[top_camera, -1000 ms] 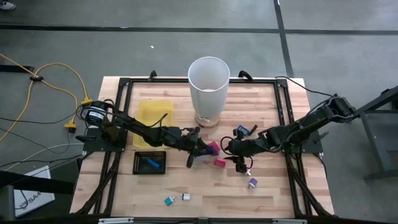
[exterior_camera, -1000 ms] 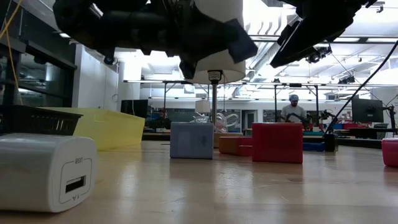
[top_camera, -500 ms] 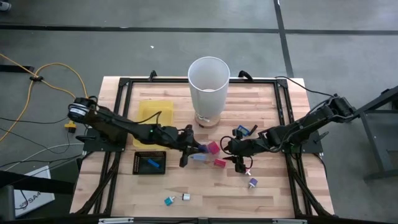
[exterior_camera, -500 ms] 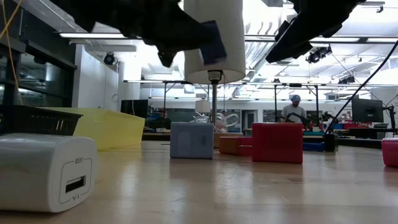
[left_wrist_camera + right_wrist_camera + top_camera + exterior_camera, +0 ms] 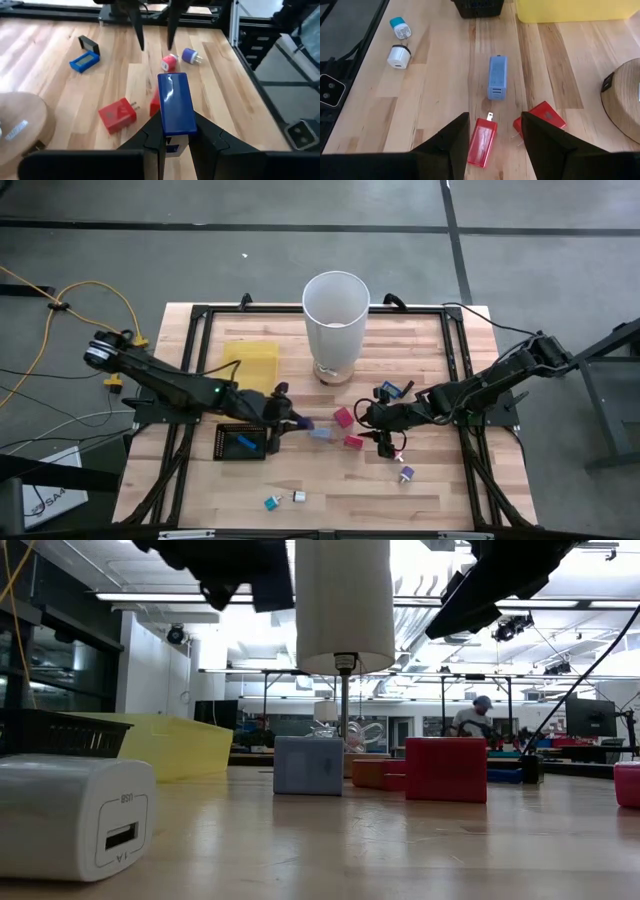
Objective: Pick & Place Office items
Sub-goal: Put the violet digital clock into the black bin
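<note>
While my left tool (image 5: pixel 175 131) grips a dark blue charger (image 5: pixel 176 102) near the black tray (image 5: pixel 241 441), my right tool (image 5: pixel 493 131) hangs partly open. It holds nothing above a red charger (image 5: pixel 482 142) on the tabletop (image 5: pixel 440 100).

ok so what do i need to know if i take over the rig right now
Left gripper: shut on a dark blue block, raised beside the black mesh tray.
Right gripper: open, hovering over a red charger.
Done: one blue piece lies in the tray.
Left on the table: second red charger, light blue charger, teal plug, white plug, purple plug.
</note>
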### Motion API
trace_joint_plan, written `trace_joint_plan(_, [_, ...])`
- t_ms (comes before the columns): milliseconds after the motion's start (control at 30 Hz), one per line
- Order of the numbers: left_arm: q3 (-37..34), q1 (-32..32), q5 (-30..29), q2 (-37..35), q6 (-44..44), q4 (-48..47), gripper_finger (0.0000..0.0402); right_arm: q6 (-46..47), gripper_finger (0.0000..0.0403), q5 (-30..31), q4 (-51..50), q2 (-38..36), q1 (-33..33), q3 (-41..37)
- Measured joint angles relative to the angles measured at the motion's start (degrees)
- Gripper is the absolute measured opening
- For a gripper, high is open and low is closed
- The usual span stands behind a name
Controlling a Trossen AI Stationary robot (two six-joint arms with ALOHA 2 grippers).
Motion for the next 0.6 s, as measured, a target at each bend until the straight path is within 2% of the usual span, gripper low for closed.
trace_joint_plan(167, [0.0, -1.0, 0.0, -2.0, -2.8, -4.8, 0.0056, 0.0, 0.0165, 0.0, 0.2, 0.0, 0.0, 0.0])
trace_joint_plan(600, [0.0, -3.1, 0.1, -6.1, -3.2, -13.7, 0.0056, 0.0, 0.0165, 0.0, 1.1, 0.0, 0.0, 0.0])
